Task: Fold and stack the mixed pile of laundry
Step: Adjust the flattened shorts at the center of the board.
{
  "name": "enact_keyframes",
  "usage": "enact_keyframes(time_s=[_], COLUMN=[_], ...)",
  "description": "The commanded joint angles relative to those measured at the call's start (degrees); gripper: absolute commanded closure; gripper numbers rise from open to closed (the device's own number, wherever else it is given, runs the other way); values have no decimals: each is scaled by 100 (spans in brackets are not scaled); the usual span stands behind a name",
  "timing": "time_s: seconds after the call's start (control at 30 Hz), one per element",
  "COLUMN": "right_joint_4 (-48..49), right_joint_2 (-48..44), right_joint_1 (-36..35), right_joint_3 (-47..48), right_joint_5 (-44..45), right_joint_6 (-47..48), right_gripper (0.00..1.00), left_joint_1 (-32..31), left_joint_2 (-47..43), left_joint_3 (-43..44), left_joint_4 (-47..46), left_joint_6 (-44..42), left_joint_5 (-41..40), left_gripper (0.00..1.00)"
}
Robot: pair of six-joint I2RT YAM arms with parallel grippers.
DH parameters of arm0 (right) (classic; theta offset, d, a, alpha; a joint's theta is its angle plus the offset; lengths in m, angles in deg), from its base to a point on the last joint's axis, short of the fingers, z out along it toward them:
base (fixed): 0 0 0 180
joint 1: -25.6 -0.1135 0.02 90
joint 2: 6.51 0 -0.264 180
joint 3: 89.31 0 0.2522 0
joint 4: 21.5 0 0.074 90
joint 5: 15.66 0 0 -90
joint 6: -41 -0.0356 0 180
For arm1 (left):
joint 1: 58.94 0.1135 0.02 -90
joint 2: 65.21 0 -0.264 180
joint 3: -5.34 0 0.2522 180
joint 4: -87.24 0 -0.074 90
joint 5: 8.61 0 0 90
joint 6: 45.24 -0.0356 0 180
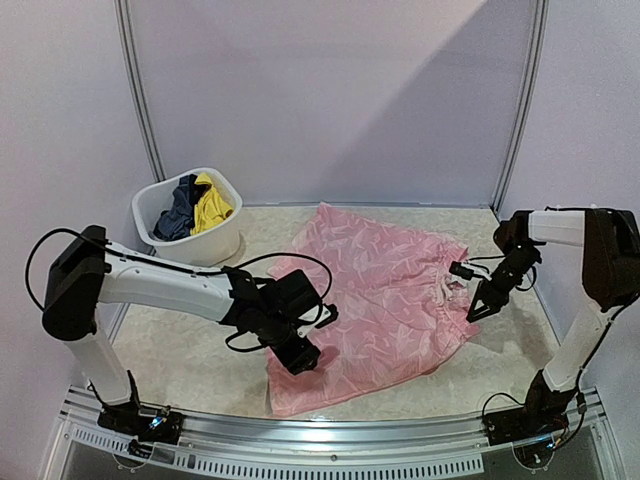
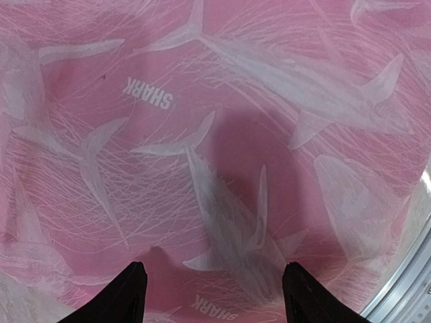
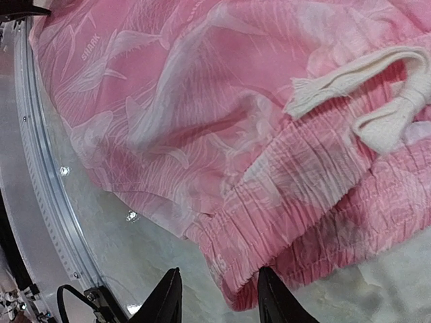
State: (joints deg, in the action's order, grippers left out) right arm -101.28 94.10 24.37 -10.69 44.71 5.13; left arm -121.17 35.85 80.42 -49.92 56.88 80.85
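Pink garment [image 1: 380, 290] lies spread flat on the table [image 1: 180, 345], centre to right, its near hem close to the metal rail [image 1: 330, 425] at the front edge. You see pale shark shapes and the word SHARK printed across it in the left wrist view [image 2: 202, 134]. The right wrist view [image 3: 202, 101] shows a gathered elastic waistband [image 3: 316, 202] on its right side, with a cream drawstring [image 3: 350, 87] lying loose on top.

Rest of the pile: a navy piece [image 1: 180, 212] and a yellow piece [image 1: 212, 205] sit bunched together inside the white tub [image 1: 142, 212] at the back left, well apart from the pink garment.

Your left gripper [image 1: 300, 355] hangs over the garment's near-left part. From its own camera [image 2: 214, 269] the two fingers stand wide apart above the cloth, with nothing between them.

Your right gripper [image 1: 475, 308] is at the garment's right edge, by the waistband. From its camera [image 3: 219, 272] the fingers are apart with a narrower gap, and the waistband's edge runs down into that gap. You cannot tell from these views whether the pads touch the cloth.
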Motion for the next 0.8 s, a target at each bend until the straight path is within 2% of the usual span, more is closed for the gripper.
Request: enact_keyframes(time_s=[0.0, 0.07, 0.13, 0.17, 0.23, 0.37, 0.5, 0.63, 0.77], right_joint_4=[-76, -6, 28, 12, -95, 84, 581, 891, 612], right_joint_2=[217, 246, 289, 325, 286, -424, -1383, -2196, -2547], right_joint_1=[-162, -181, -191, -193, -161, 38, 862, 1155, 1155], right_joint_3=[-85, -146, -170, -165, -244, -770, -1249, -1901, -2157], right_joint_5=[-248, -287, -303, -314, -264, 34, 141, 739, 1056], right_joint_6=[171, 172, 132, 69, 23, -160, -519, -560, -287], right_gripper=[63, 70, 85, 97, 100, 100, 100, 90, 66], left_joint_1=[-104, -104, -104, -97, -89, -12, 193, 409, 797], left_joint_2=[74, 112, 186, 225, 250, 111, -211, -436, -469], left_joint_3=[88, 113, 176, 231, 353, 417, 407, 499, 629], left_joint_4=[-213, -254, -254, -234, -139, -83, -33, 57, 118], left_joint_6=[-16, -61, -85, -107, -126, -119, -44, -62, -29], left_joint_5=[-199, -281, -354, -412, -548, -905, -1158, -1295, -1208], left_gripper=[29, 29, 29, 29, 28, 28, 28, 27, 27])
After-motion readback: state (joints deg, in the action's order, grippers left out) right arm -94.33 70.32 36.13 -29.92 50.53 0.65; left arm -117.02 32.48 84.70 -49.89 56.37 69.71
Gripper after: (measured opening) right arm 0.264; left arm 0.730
